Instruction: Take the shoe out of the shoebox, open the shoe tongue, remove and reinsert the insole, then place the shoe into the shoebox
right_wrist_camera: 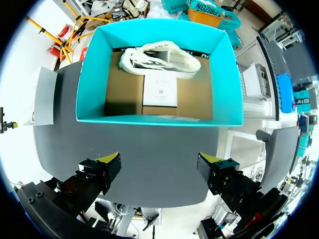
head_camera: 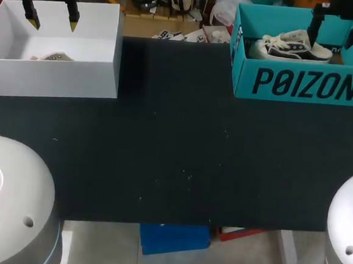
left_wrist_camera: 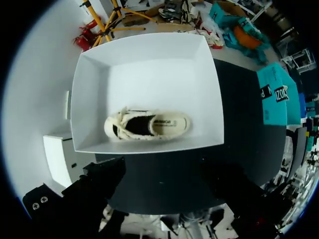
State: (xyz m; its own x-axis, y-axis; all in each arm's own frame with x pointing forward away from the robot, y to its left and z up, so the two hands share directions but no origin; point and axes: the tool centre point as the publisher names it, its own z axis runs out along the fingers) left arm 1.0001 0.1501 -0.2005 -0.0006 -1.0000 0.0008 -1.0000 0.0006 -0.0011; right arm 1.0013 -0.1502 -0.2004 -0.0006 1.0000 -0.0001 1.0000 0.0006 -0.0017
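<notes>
1. Work surface. I see a dark matte table point(head_camera: 174, 156) marked with a few pale specks. The stretch between the two boxes carries nothing but those specks.

2. Left side. My left gripper point(head_camera: 52, 20) hangs over the white box point(head_camera: 52, 73) in a released state. Its yellow tips stand apart and nothing is between them. In the left wrist view the box point(left_wrist_camera: 212, 89) lies ahead of the fingers. A cream shoe point(left_wrist_camera: 147, 124) lies lengthwise inside, close to the wall nearest the gripper, with its opening facing up.

3. Right side. My right gripper point(right_wrist_camera: 159, 162) is also released, its fingers spread wide over bare table just short of the teal shoebox point(right_wrist_camera: 89, 84). In the head view it point(head_camera: 334, 34) hangs above that box point(head_camera: 302, 87). A dark shoe point(right_wrist_camera: 162, 59) with white laces and sole sits upright along the wall farthest from the gripper. A white paper card point(right_wrist_camera: 159, 92) lies flat on the brown cardboard floor, between the shoe and the gripper.
</notes>
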